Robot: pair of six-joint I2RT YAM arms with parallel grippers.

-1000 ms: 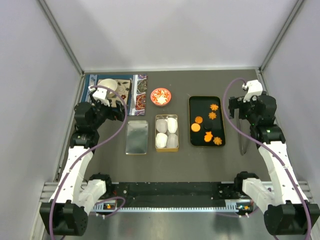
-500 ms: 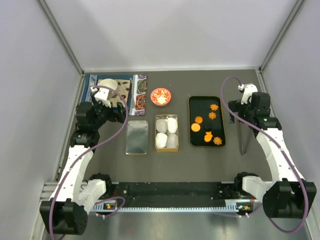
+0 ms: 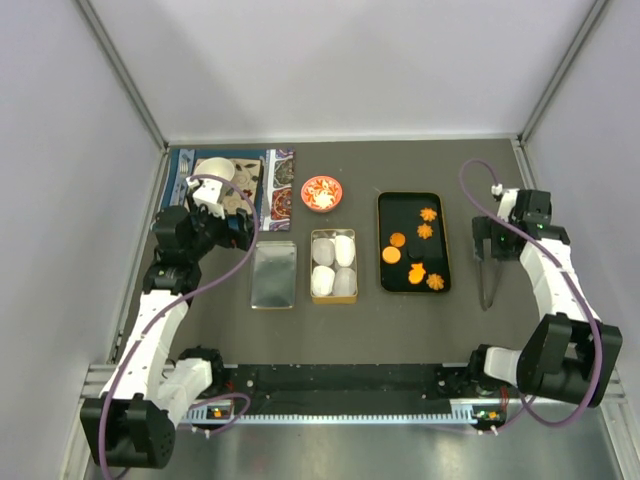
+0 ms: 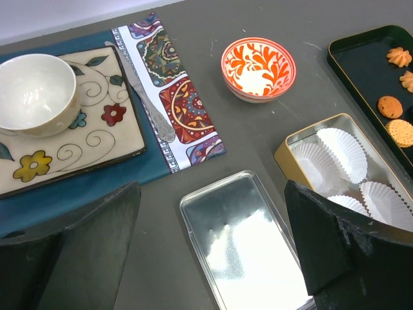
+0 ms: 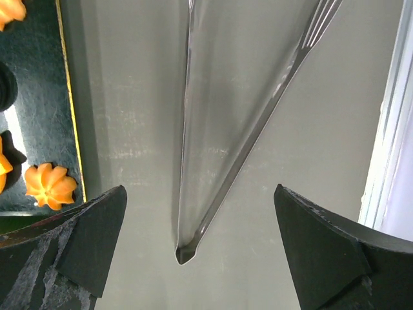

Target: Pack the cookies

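The cookies [image 3: 397, 239], several orange pieces and one black one [image 3: 415, 265], lie on a black tray [image 3: 440, 215] right of centre. An orange flower cookie [image 5: 50, 184] shows in the right wrist view, and round orange ones [image 4: 390, 105] show in the left wrist view. A gold tin [image 3: 312, 262] holds white paper cups, and its silver lid [image 3: 273, 274] lies to its left. My right gripper [image 3: 494, 248] [image 5: 200, 188] is open and empty, hovering over metal tongs [image 3: 485, 280] [image 5: 219, 129] that lie right of the tray. My left gripper [image 3: 243, 228] [image 4: 213, 187] is open and empty above the front edge of the mat.
A red-and-white dish [image 3: 321, 193] [image 4: 258, 68] stands behind the tin. A white bowl [image 4: 35, 93] on a floral plate, with cutlery on a patterned mat [image 3: 270, 180], is at the back left. Grey walls enclose the table on three sides.
My right arm has moved down, and its gripper now points down over the tongs. My left gripper has barely moved.
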